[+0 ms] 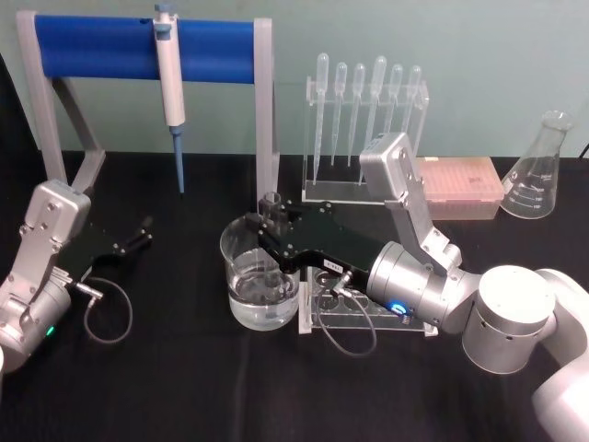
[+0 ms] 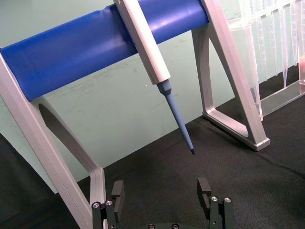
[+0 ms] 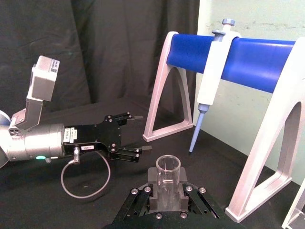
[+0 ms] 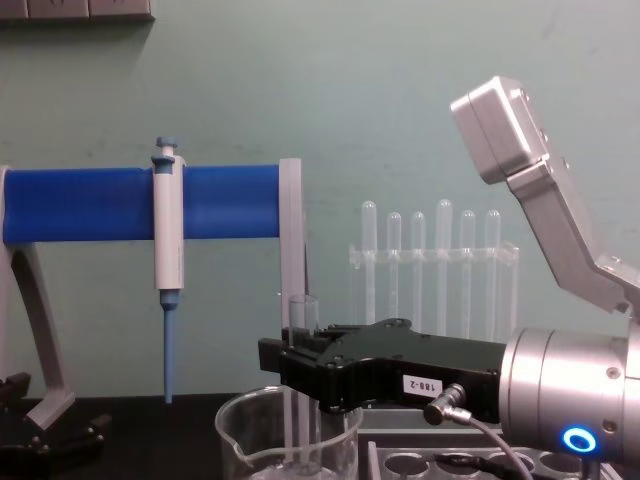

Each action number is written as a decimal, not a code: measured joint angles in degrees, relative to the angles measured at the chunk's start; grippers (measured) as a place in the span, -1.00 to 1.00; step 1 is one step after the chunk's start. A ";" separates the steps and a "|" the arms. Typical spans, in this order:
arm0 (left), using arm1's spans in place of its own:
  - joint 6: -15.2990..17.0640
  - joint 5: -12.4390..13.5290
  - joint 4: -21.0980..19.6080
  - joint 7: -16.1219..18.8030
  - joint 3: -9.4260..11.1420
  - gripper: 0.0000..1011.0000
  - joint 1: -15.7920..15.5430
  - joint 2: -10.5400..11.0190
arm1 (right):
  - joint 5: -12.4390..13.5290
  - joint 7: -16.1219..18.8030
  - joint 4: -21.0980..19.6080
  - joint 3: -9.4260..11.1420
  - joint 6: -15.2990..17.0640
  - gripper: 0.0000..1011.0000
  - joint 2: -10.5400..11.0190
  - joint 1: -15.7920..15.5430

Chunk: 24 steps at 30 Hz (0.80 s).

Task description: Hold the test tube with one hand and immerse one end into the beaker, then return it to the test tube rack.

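The right gripper [image 1: 273, 219], black and flat with a white label on it, was clamped on the test tube [image 1: 271, 200] and held it upright over the beaker [image 1: 241, 267]. In the chest view its fingers [image 4: 285, 365] pinched the tube [image 4: 303, 318] a little below the rim, and the lower part of the tube ran down inside the beaker [image 4: 245, 440]. Whether the tip met the liquid could not be told.

The tube was clear glass, narrow, with a straight open rim, and its top stood above the beaker. From the right wrist view that rim [image 3: 168, 167] showed as a round open mouth just above the closed fingers [image 3: 155, 200]. The beaker was wide and squat, with a pouring spout, and some clear liquid lay low in it.

The test tube rack [image 1: 317, 304], clear with round holes, lay just beside the beaker, under the right arm.

The left gripper [image 1: 140, 235] rested well apart on the left side of the black table [image 1: 184, 387], its fingers [image 2: 116, 193] spread wide and holding nothing.

Behind, a pipette [image 1: 169, 83] hung from a blue stand [image 1: 92, 51], a row of plastic pipettes [image 1: 368, 101] stood in their own holder, and a conical flask [image 1: 537, 175] sat at far right.
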 joint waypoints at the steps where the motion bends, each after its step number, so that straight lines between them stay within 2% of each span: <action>1: 0.00 0.00 0.00 0.00 0.00 0.98 0.00 0.00 | 0.00 0.00 0.00 0.00 0.00 -0.56 0.00 0.00; 24: 0.00 0.00 0.00 0.00 0.00 0.98 0.00 0.00 | 0.00 0.00 0.00 0.00 0.00 -0.55 0.00 0.00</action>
